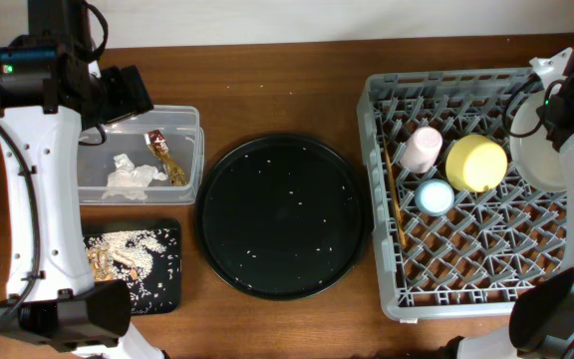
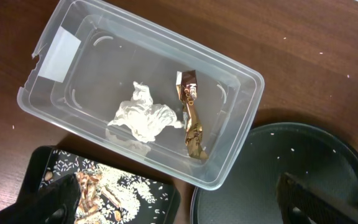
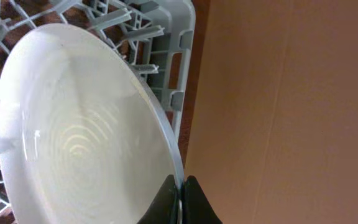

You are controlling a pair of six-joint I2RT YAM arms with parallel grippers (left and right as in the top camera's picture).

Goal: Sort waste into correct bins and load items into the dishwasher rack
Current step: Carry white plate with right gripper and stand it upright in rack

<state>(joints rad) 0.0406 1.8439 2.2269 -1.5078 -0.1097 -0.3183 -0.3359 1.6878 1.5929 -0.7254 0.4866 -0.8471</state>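
— Where's the plate?
— The pale plate (image 3: 79,130) sits at the right edge of the dishwasher rack (image 3: 166,37). My right end effector (image 3: 179,196) is clamped on its rim, and its lower part is cut off.
— The left?
— My left end effector (image 2: 182,196) hangs spread apart above the clear container (image 2: 241,106), with only the fingertips visible.

The table (image 1: 287,90) holds a clear container (image 1: 196,165), small tray (image 1: 174,239), round tray (image 1: 267,179) (flecked) and rack (image 1: 446,307).

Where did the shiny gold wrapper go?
In the overhead view it's on the left side. The gold wrapper lies inside the clear container, right beside the white tissue.
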